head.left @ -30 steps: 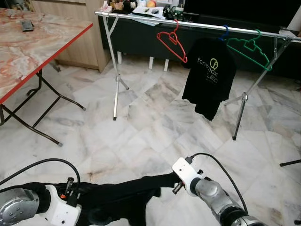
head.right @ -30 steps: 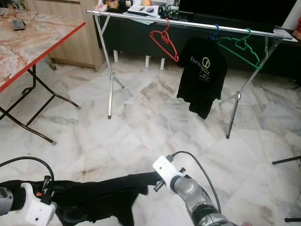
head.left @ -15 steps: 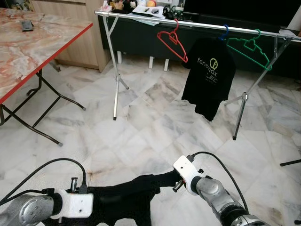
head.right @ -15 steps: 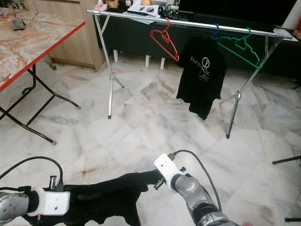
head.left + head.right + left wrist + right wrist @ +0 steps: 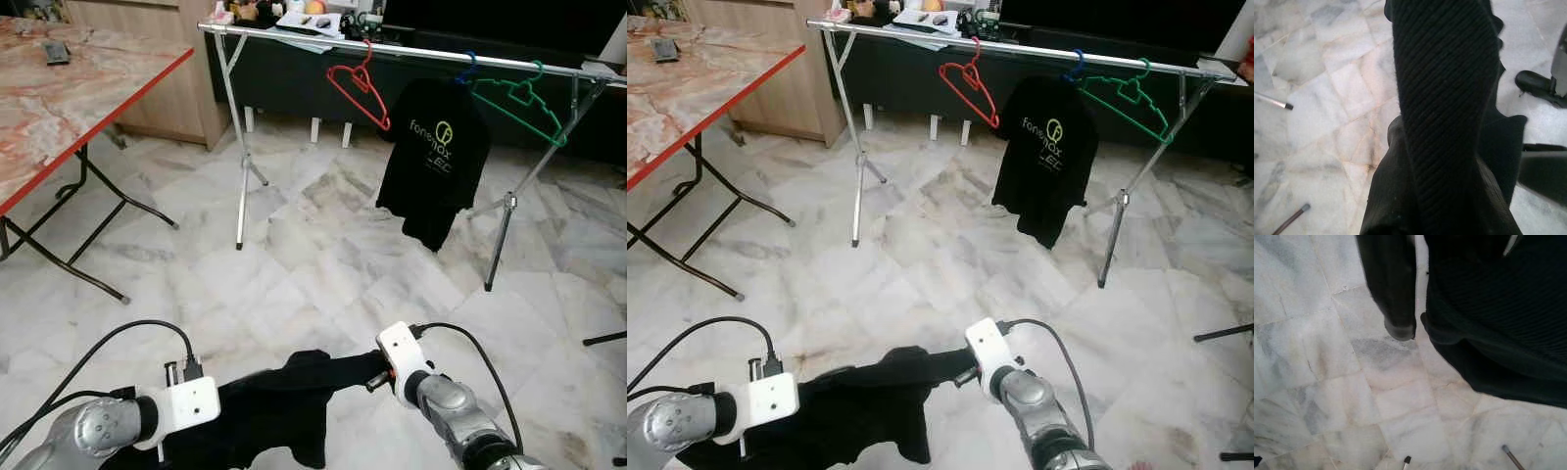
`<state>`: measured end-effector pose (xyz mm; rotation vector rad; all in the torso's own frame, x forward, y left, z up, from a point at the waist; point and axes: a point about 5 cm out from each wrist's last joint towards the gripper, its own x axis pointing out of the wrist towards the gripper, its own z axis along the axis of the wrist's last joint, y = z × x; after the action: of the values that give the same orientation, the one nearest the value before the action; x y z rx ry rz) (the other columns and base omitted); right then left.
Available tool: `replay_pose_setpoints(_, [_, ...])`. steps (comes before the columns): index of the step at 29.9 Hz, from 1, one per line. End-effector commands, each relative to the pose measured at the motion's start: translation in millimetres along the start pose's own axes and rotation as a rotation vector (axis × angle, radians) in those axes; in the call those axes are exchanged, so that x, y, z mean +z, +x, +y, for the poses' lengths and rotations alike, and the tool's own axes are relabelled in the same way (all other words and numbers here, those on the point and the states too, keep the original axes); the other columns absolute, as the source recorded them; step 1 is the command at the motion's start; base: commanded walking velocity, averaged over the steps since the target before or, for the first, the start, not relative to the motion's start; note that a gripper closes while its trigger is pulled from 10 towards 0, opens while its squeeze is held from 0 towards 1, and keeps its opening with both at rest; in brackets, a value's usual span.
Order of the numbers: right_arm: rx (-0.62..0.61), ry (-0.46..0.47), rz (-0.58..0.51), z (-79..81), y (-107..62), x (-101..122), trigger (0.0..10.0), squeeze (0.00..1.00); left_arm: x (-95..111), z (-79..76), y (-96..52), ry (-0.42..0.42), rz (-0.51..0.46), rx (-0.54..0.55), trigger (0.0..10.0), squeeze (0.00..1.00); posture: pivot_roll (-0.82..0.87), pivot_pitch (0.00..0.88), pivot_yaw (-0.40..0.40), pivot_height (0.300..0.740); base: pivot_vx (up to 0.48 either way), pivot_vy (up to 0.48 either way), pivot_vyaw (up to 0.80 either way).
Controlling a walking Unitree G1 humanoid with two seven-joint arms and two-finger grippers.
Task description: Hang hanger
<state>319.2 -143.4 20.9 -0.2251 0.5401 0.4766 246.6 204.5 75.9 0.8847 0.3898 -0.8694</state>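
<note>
Black garment (image 5: 862, 401) hangs stretched between my two grippers, low over the marble floor (image 5: 323, 264). My left gripper (image 5: 1444, 98) holds the left end of the cloth and my right gripper (image 5: 1400, 289) sits beside it, but I cannot tell how far either is open. Red hanger (image 5: 359, 85) hangs on the rail (image 5: 411, 51) ahead

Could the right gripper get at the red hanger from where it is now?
Probably not: the right gripper is low and tangled in the black garment, with open marble floor before the red hanger.
</note>
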Motion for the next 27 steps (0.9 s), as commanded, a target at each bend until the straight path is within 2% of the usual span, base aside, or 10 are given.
replay_pose_setpoints(1, [-0.025, 0.023, -0.005, -3.4, -2.0, -3, 10.0, 1.00, 1, 3.2, -1.5, -0.015, 0.009, 0.018, 10.0, 0.00, 0.18, 0.152, -0.065, 0.740, 0.000, 0.000, 0.00])
replay_pose_setpoints(9, [-0.030, 0.010, 0.011, -5.8, -2.5, -3, 10.0, 1.00, 2, -0.1, -0.7, -0.011, 0.024, -0.010, 10.0, 0.00, 0.18, 0.151, -0.066, 0.740, 0.000, 0.000, 0.00])
replay_pose_setpoints(11, [0.021, -0.068, 0.063, -2.6, -2.7, -8, 10.0, 1.00, -5, 1.8, -2.5, -0.013, 0.075, 0.004, 10.0, 0.00, 0.18, 0.154, -0.067, 0.740, 0.000, 0.000, 0.00])
replay_pose_setpoints(13, [0.040, -0.093, 0.081, -1.1, -3.0, -10, 10.0, 1.00, -6, 3.4, -2.5, -0.030, 0.091, 0.024, 10.0, 0.00, 0.18, 0.155, -0.067, 0.740, 0.000, 0.000, 0.00])
replay_pose_setpoints(15, [0.061, -0.070, 0.083, 0.8, -3.2, -12, 10.0, 1.00, -6, 5.1, -0.9, -0.075, 0.093, 0.060, 10.0, 0.00, 0.18, 0.156, -0.067, 0.740, 0.000, 0.000, 0.00])
replay_pose_setpoints(18, [0.077, -0.064, 0.083, 2.2, -3.2, -13, 10.0, 1.00, -5, 5.3, -0.1, -0.086, 0.091, 0.070, 10.0, 0.00, 0.18, 0.157, -0.068, 0.740, 0.000, 0.000, 0.00])
replay_pose_setpoints(20, [0.106, -0.063, 0.070, 5.4, -3.7, -15, 10.0, 1.00, 4, 11.7, 7.7, -0.205, 0.050, 0.205, 10.0, 0.00, 0.17, 0.156, -0.073, 0.740, 0.000, 0.000, 0.00])
replay_pose_setpoints(21, [0.105, -0.058, 0.057, 5.6, -3.7, -14, 10.0, 1.00, 7, 12.8, 9.3, -0.229, 0.040, 0.227, 10.0, 0.00, 0.17, 0.156, -0.074, 0.740, 0.000, 0.000, 0.00])
replay_pose_setpoints(23, [0.077, 0.001, 0.007, 4.2, -3.4, -10, 10.0, 1.00, 16, 15.4, 14.0, -0.279, -0.013, 0.259, 10.0, 0.00, 0.17, 0.156, -0.075, 0.740, 0.000, 0.000, 0.00])
replay_pose_setpoints(27, [0.050, 0.028, -0.029, 2.4, -3.7, -7, 10.0, 1.00, 27, 17.0, 17.2, -0.324, -0.070, 0.263, 10.0, 0.00, 0.16, 0.153, -0.077, 0.740, 0.000, 0.000, 0.00])
